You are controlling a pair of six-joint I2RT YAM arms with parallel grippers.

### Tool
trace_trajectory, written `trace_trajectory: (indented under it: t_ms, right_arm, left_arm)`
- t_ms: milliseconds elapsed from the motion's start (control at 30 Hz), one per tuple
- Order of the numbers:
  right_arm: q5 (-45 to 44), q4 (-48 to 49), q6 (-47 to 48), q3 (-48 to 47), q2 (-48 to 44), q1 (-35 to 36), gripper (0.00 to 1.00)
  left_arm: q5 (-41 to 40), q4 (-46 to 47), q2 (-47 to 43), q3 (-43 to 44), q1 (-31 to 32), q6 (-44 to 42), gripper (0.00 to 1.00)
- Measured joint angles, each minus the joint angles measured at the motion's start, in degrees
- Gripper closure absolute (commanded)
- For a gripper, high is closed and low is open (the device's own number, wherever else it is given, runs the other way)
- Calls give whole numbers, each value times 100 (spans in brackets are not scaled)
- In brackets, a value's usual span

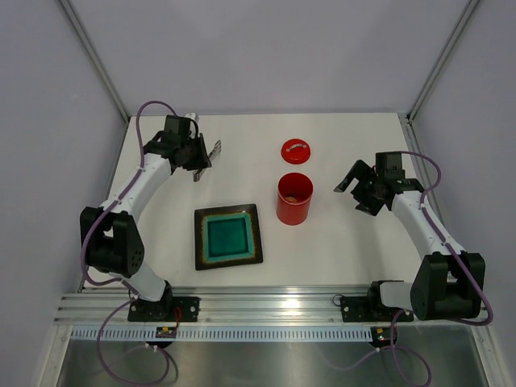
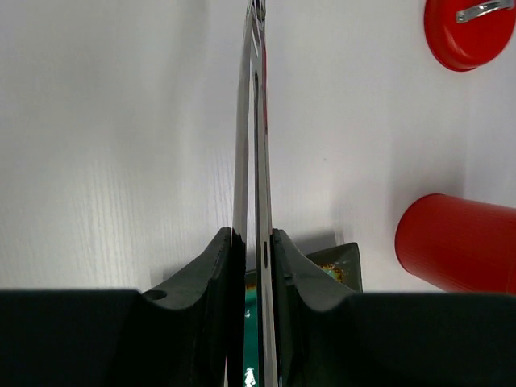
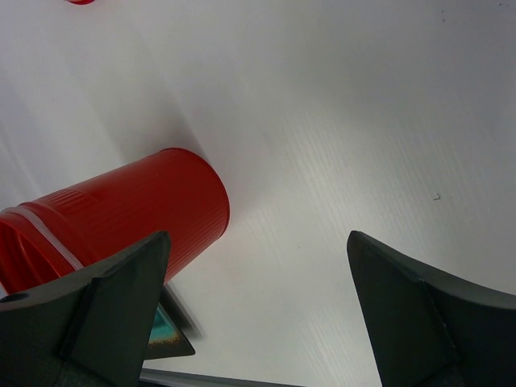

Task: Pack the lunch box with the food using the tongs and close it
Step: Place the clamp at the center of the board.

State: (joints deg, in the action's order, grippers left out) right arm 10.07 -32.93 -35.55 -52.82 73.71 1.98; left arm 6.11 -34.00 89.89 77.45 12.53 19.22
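**Tongs** (image 2: 243, 145): thin, springy steel, which we judge light and slick. They are pinched between the fingers of the left gripper (image 2: 255, 242). The arms are squeezed nearly together and the tips carry nothing. They hang over the far left of the table (image 1: 339, 242), well apart from the box. Such narrow metal may twist in the pads, so we would take hold across both arms, as here.

**Box** (image 1: 294, 201): a rigid red canister, upright and open at mid-table, near the plate (image 1: 228, 235). The wall is ribbed near the rim. We reckon the box is light and could slide or tip if nudged at the rim. The best hold is around the wall, midway up.

**Food** (image 1: 295, 192): brownish bits show inside the box, too small to tell apart. The plate's teal centre looks bare, so we judge the packing done or nearly so.

**Lid** (image 1: 295, 151): round and red, lying flat just behind the box and not touching it. It looks stiff and smooth. The small metal handle (image 2: 482, 10) on top is the obvious hold, though it is slim and needs a centred pinch.

**Right gripper** (image 3: 258, 242): jaws spread wide and grasping nothing. It hovers to the right of the box, near it but not touching.
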Motion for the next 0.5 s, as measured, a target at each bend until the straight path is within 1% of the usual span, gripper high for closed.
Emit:
trace_trajectory:
  t_ms: [67, 233, 333, 367, 400, 500]
  right_arm:
    - [-17, -4, 4, 0, -9, 0, 1]
    - [-39, -13, 26, 0, -15, 0, 1]
    - [-39, -13, 48, 0, -15, 0, 1]
    - [-42, -17, 63, 0, -15, 0, 1]
    - [-44, -20, 79, 0, -15, 0, 0]
    - [-63, -31, 116, 0, -20, 0, 0]
  left_arm:
    - [42, 98, 267, 0, -39, 72, 75]
    - [39, 378, 629, -4, -26, 164, 70]
    - [-39, 619, 817, -7, -37, 181, 61]
    - [-57, 686, 898, -7, -48, 186, 55]
    - [-79, 739, 988, -7, -57, 186, 51]
    - [-142, 774, 1246, -7, -76, 219, 47]
